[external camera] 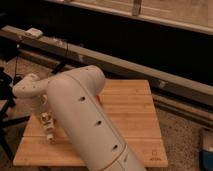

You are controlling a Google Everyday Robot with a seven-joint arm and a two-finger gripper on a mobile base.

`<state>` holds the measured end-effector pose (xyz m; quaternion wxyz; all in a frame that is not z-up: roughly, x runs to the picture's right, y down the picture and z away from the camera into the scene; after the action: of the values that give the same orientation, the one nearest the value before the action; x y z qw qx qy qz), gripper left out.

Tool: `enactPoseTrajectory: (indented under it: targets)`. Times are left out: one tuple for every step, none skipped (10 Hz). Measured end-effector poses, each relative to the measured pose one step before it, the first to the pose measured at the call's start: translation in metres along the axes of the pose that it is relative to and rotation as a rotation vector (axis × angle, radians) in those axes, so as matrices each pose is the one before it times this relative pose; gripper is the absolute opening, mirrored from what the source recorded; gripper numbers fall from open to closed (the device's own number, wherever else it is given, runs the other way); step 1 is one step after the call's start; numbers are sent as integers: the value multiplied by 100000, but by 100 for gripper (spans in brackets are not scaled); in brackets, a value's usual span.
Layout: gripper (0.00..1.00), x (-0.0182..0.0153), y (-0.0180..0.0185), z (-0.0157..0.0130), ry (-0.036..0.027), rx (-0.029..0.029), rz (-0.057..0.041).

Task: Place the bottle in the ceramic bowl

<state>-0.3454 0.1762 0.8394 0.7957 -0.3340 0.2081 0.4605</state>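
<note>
Gripper (49,133) hangs low over the wooden table (136,114), near its 9 o'clock edge. The pale bottle (47,120) is at the gripper; the jaws are partly open and closing, hold cannot be told. The white arm (87,117) covers the table centre, running toward 5 o'clock.

No readable text, labels or numbers. Small square mark (156,155) near right front corner of table (134,111): illegible. Gripper (48,128) low over table's left side, no legible markings.
</note>
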Motion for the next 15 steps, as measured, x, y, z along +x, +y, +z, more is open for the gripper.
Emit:
enactPoseTrajectory:
  targets:
    - [9,184,-8,-1015,-991,-1437,-430]
    - [9,257,-188,-1576,-1432,-1650,-222]
    - [9,125,-232,-1833,-1909,-1731,3]
    - [9,-39,-578,-2196,-2364,-1457,581]
    - [9,-143,-504,-1263,-1493,-776,663]
    - [9,-413,-1776,-2051,-2051,-561,2099]
    - [9,-604,-1464,-961,-1488,-457,1703]
    - [9,-1022,-2483,-703,-776,97,3029]
    - [9,-529,-1498,-124,251,401,1956]
    - [9,-609,-1363,-34,-122,-65,2201]
    - [9,-573,-1898,115,573,124,3560]
    - [9,-397,-2383,256,887,236,4539]
    - [9,-162,-1565,52,397,47,2830]
    - [9,-167,-2468,52,449,468,4901]
    - [13,-141,-2061,72,690,1192,4232]
